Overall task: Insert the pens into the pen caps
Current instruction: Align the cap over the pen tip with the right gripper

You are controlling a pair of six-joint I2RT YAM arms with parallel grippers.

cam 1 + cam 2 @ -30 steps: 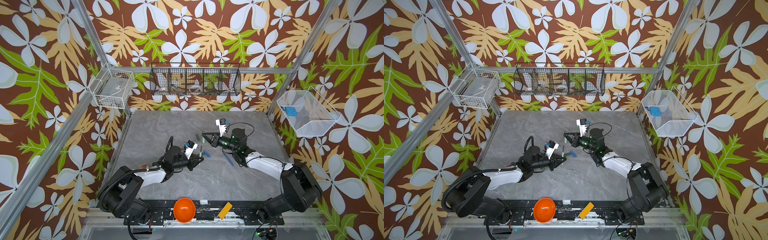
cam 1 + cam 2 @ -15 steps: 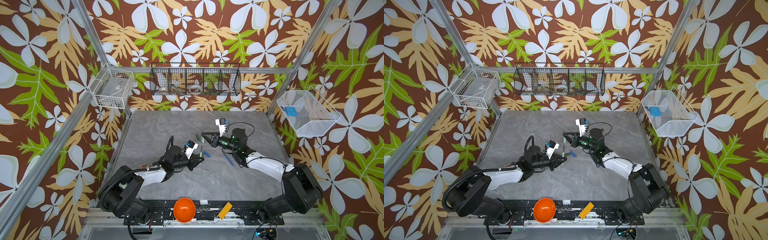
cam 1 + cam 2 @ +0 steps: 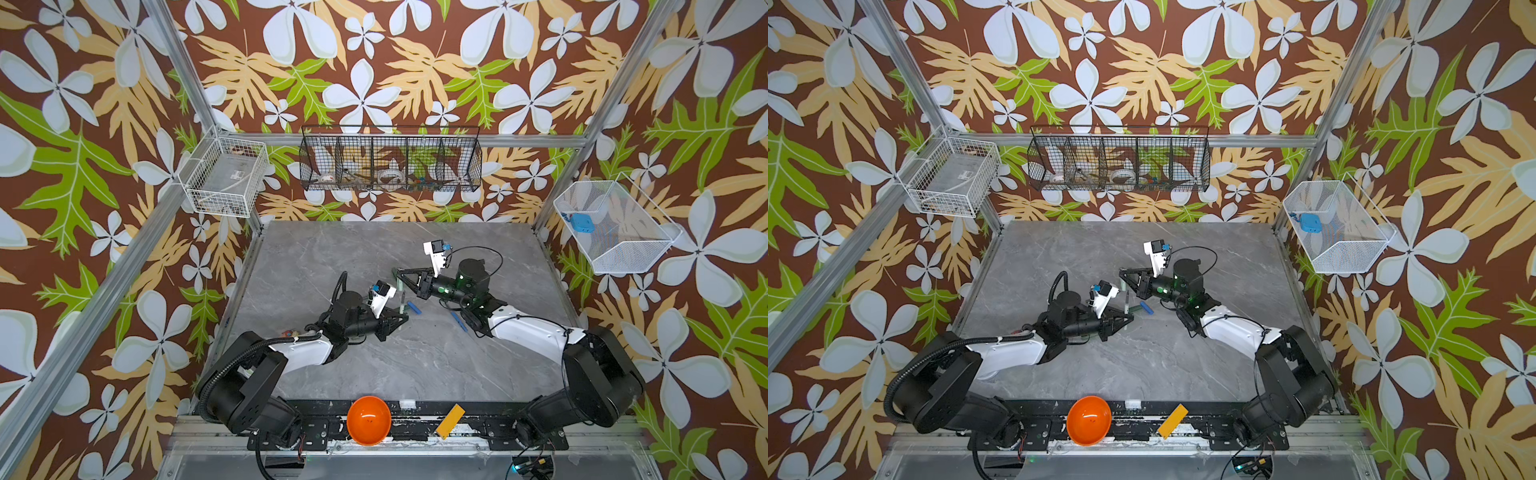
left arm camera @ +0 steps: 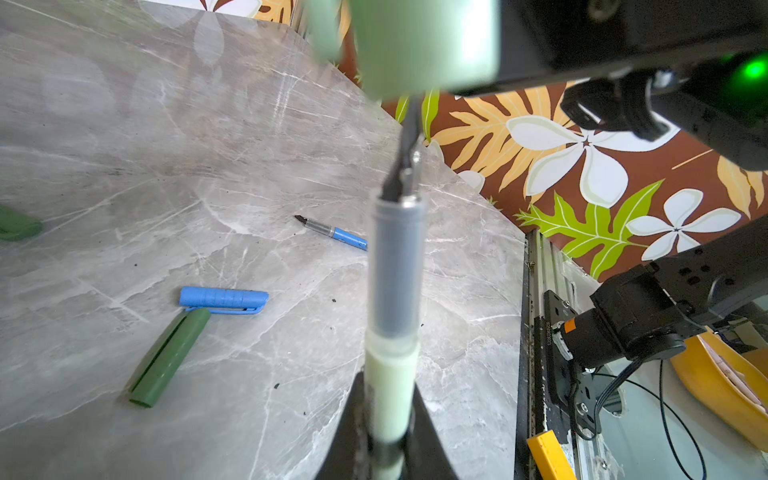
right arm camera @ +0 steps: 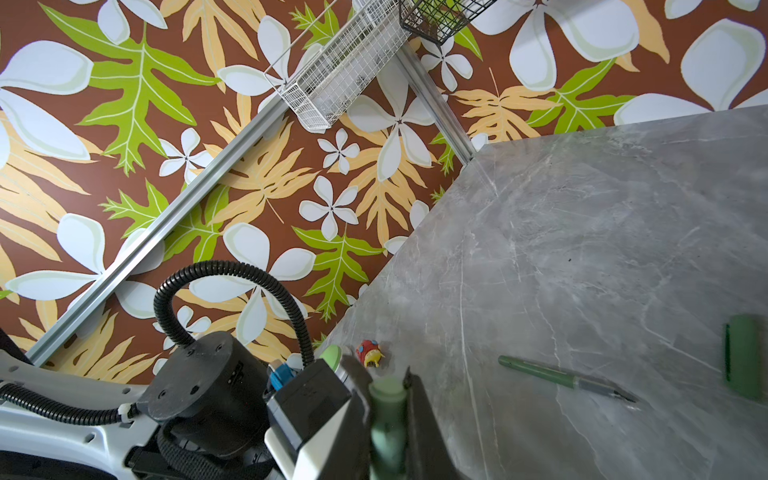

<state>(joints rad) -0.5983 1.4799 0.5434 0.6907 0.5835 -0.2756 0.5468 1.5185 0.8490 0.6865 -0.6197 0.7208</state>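
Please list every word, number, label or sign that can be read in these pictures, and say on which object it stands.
No text can be read in any view.
Print strip on the black bracket, left wrist view: too small to read.
Label on the clear box in the white wire basket: blurred, unreadable.
Pale green pen, pale green cap, blue cap, dark green cap: no print visible.

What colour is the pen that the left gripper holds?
Pale green pen, grey near the tip; best in the left wrist view.
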